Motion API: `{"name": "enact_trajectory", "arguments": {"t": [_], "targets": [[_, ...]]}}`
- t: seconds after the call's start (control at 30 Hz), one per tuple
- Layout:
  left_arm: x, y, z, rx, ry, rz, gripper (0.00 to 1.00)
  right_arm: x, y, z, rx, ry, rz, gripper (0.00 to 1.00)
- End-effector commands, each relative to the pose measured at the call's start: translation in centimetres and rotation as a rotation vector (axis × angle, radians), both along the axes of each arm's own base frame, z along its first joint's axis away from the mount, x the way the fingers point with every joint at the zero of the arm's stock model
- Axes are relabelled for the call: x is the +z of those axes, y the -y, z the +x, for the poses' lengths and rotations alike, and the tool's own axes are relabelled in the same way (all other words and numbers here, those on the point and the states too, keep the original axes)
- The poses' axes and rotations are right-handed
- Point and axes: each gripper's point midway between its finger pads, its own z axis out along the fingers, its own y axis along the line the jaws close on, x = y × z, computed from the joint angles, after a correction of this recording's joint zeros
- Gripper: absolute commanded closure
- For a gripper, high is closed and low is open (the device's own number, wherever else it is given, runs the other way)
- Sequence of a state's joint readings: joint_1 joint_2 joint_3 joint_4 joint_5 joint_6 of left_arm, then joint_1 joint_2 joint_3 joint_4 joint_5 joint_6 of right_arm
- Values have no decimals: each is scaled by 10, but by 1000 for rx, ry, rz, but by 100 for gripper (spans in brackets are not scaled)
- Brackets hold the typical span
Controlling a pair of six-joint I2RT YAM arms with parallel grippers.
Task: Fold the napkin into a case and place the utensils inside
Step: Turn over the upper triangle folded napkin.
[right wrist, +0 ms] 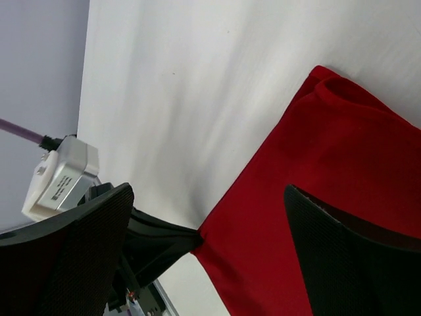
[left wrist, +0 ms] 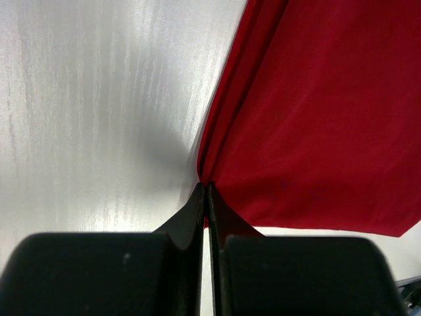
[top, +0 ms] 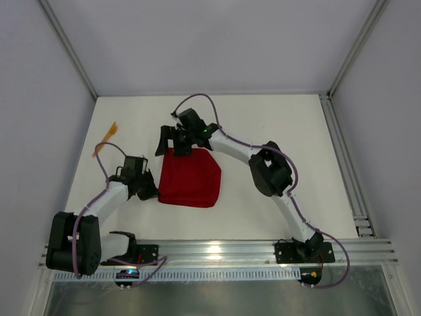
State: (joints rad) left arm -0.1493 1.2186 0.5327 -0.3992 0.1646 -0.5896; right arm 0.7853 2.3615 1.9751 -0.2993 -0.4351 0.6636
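The red napkin (top: 191,178) lies flat near the middle of the white tabletop (top: 283,125), slightly towards the left arm's side. It is doubled over on itself: the left wrist view shows layered edges running up from its near corner, and the right wrist view shows a soft rolled fold along the far edge.

The left gripper (top: 155,192) sits at the napkin's near-left corner with its fingers (left wrist: 197,210) pressed together on the cloth, pinching that corner right at the tips. In the right wrist view the same black tip meets the red corner low against the tabletop.

The right gripper (top: 174,146) hovers over the napkin's far-left corner with its jaws spread wide and nothing between them. Its two textured fingers (right wrist: 72,257) frame the cloth from above (whether a pad brushes the fabric cannot be told).

The orange utensils (top: 105,139) lie at the far-left side of the tabletop, close to the wall and well apart from the napkin. They are too small in the overhead view to tell one piece from another.
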Motion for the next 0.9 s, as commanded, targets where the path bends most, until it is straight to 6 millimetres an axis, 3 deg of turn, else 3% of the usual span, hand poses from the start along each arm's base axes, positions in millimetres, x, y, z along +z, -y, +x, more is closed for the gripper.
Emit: {"name": "enact_trajectory", "arguments": {"t": [0.0, 0.13, 0.17, 0.2, 0.23, 0.27, 0.3, 0.33, 0.37, 0.4, 0.43, 0.47, 0.57, 0.6, 0.67, 0.7, 0.73, 0.77, 0.8, 0.83, 0.87], "targets": [[3, -9, 5, 8, 22, 40, 100, 78, -6, 2, 34, 169, 88, 1], [5, -13, 7, 4, 38, 60, 100, 82, 6, -2, 26, 188, 60, 1], [6, -15, 8, 6, 46, 67, 100, 97, 16, 1, 3, 246, 43, 1], [7, -16, 9, -2, 53, 73, 100, 86, 27, -1, -13, 253, -2, 1], [8, -17, 11, -5, 62, 77, 100, 89, 36, -1, -30, 281, -28, 1], [11, -18, 13, -6, 76, 76, 100, 114, 54, 5, -103, 364, -51, 1], [12, -17, 14, -10, 83, 75, 100, 97, 73, 3, -119, 386, -118, 1], [13, -17, 15, -13, 88, 71, 100, 101, 85, 2, -144, 424, -145, 1], [13, -17, 16, -13, 92, 71, 100, 135, 100, 2, -186, 507, -111, 1], [14, -16, 16, -14, 94, 69, 100, 114, 119, -4, -189, 522, -166, 1], [14, -16, 16, -15, 96, 69, 100, 118, 129, -5, -213, 541, -146, 1], [14, -16, 15, -17, 92, 67, 100, 122, 153, -5, -286, 578, -122, 1], [14, -15, 14, -24, 91, 64, 100, 120, 171, -20, -279, 559, -5, 1], [13, -14, 12, -26, 88, 61, 100, 104, 185, -35, -234, 487, 41, 1], [13, -15, 12, -24, 91, 60, 100, 99, 188, -52, -172, 416, 155, 1], [14, -15, 13, -25, 95, 59, 100, 77, 194, -67, -141, 364, 153, 7], [17, -14, 13, -28, 106, 56, 100, 76, 197, -76, -126, 379, 142, 23], [19, -13, 14, -41, 114, 57, 98, 57, 203, -86, -121, 362, 92, 30], [22, -13, 15, -46, 126, 54, 94, 51, 199, -98, -101, 372, 63, 37], [25, -13, 16, -54, 140, 58, 86, 50, 206, -97, -138, 398, 26, 56], [28, -15, 17, -74, 151, 75, 82, 34, 212, -106, -155, 354, -12, 61]]}}
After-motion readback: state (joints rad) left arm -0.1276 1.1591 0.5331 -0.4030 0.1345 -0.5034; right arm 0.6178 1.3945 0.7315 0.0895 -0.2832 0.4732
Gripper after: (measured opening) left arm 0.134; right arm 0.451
